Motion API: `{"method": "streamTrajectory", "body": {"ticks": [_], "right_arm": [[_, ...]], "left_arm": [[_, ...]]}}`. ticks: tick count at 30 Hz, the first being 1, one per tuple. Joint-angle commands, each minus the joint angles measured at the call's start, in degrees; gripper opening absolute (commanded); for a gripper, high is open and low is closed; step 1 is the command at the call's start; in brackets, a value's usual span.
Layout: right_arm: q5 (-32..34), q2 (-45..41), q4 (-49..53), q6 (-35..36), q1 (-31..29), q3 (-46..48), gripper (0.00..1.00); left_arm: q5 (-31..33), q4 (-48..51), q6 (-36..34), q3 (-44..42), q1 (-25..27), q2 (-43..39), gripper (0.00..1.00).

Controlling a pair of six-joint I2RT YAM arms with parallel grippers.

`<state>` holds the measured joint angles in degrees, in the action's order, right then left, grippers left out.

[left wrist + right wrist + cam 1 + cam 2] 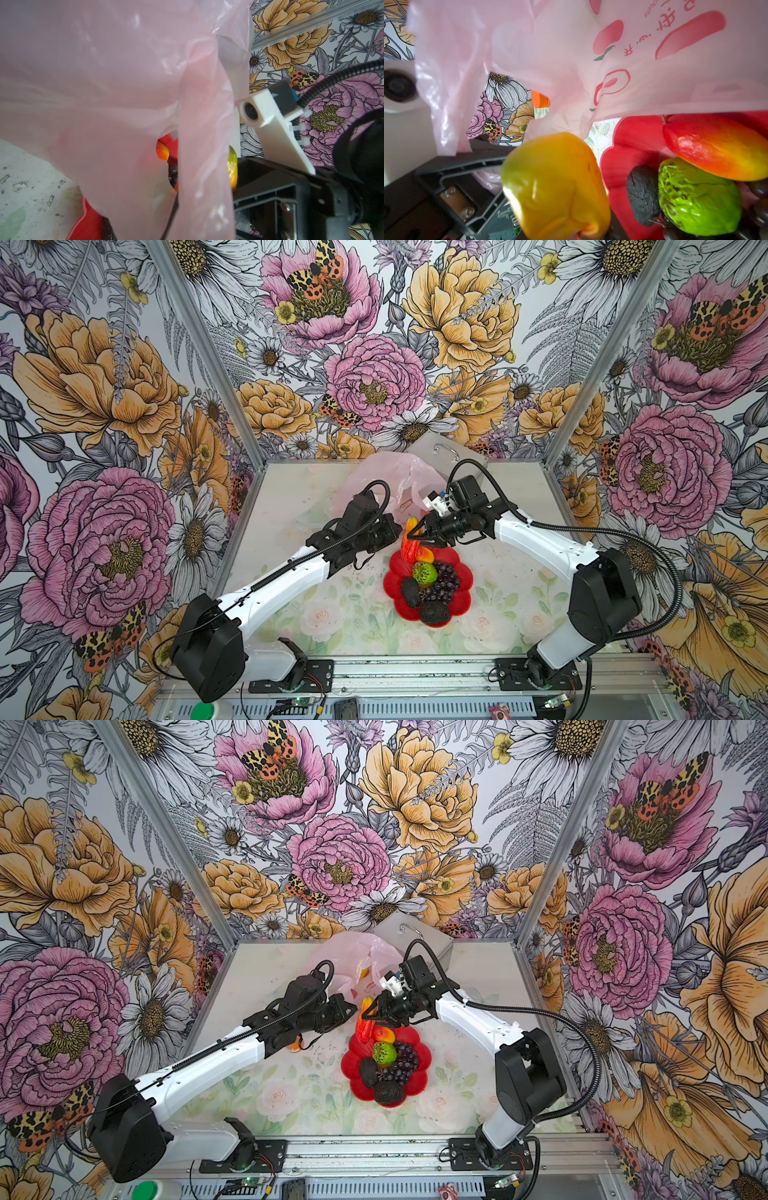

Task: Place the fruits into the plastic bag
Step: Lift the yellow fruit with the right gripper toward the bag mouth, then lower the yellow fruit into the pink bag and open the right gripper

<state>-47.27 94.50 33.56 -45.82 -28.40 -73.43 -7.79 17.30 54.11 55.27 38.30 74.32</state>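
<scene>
Step in hand: carrying one fruit to the bag.

- Long fruit, yellow-green running to red, was clamped in the right hand (413, 536). It hung clear of everything, over the far edge of the plate (461, 605) and just beside the bag (386, 477).
- The bag sat at the back of the tabletop (353, 614), in front of the metal case (440, 452), with its near side raised. The left hand (395, 531) was closed, and pink film draped straight from it across the left wrist view. I judged it to be pinching the bag's edge or handle, though the pinch itself was not visible.
- On the plate, not yet moved: mango (424, 554), lime (424, 573), grapes (446, 580) and two avocados (410, 592).
- I could not tell whether any fruit was already inside the bag.

Judgement: early in the task, with most of the fruit yet to go.

Next move: take the long fruit over the rim and into the bag's mouth, then spread the fingers only once it is inside. The mouth did not show plainly in any view. The one gap seen from the right wrist looked more like a handle hole. Risk: the limp film folds shut, or the fruit is let go outside.
</scene>
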Motion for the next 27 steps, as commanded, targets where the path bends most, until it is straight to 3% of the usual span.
{"method": "streamTrajectory", "body": {"ticks": [1,15,27], "right_arm": [[-1.76,2.91,-0.7,-2.32,0.45,-4.0,0.32],[3.3,15.57,-0.73,-5.28,0.67,-15.45,0.32],[9.29,21.5,-0.87,-8.55,3.08,-23.02,0.32]], "left_arm": [[1.82,-0.07,0.66,-1.95,0.71,-2.32,0.0],[3.07,1.16,1.88,-7.52,0.99,-8.89,0.0],[1.87,2.63,1.07,-9.77,0.36,-12.19,0.0]]}}
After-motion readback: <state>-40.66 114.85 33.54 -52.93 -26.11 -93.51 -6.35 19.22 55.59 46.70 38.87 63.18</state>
